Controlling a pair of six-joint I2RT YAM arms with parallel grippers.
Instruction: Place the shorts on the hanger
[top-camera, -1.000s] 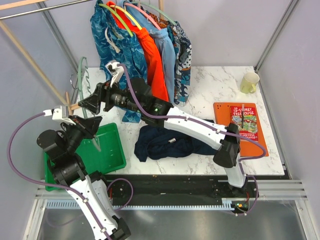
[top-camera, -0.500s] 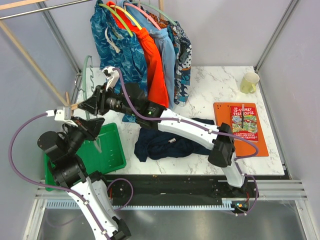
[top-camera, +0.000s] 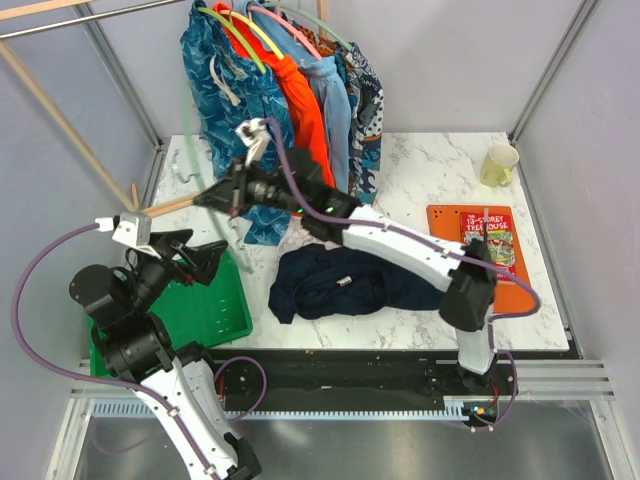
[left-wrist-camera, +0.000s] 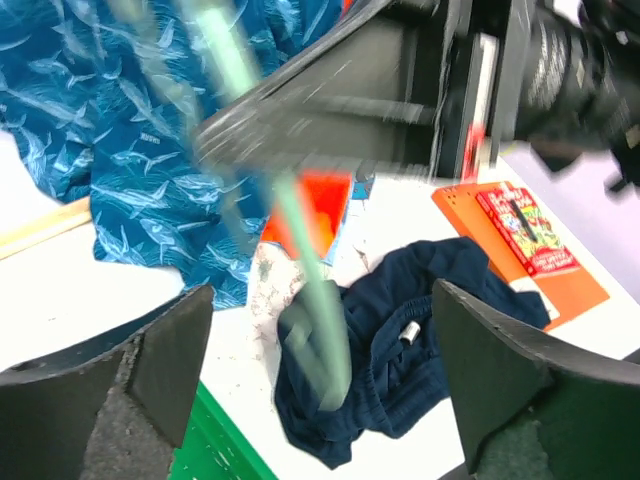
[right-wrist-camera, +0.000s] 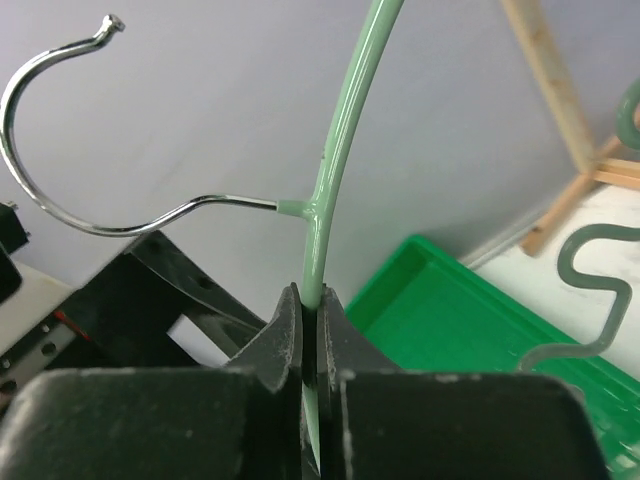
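Observation:
The dark navy shorts (top-camera: 335, 285) lie crumpled on the marble table, and the left wrist view shows them (left-wrist-camera: 430, 330) below my fingers. In the right wrist view my right gripper (right-wrist-camera: 318, 305) is shut on the mint-green hanger (right-wrist-camera: 335, 150) just under its metal hook (right-wrist-camera: 60, 130). The hanger's wavy bar (right-wrist-camera: 590, 290) hangs at the right. From above, the right gripper (top-camera: 218, 195) is held over the table's left part, up and left of the shorts. My left gripper (top-camera: 195, 252) stands open just below it. The blurred hanger (left-wrist-camera: 310, 290) passes between its spread fingers (left-wrist-camera: 170, 350) without touching them.
A green tray (top-camera: 215, 310) sits at the near left, under the left gripper. Teal, orange and blue garments (top-camera: 290, 90) hang on a rack at the back. An orange board with a book (top-camera: 485, 250) and a yellow cup (top-camera: 498, 165) are on the right. A wooden pole (top-camera: 165, 208) leans at the left.
The left gripper has opened and let go of the hanger. The right gripper has shut on the hanger near its hook and swung it to the right.

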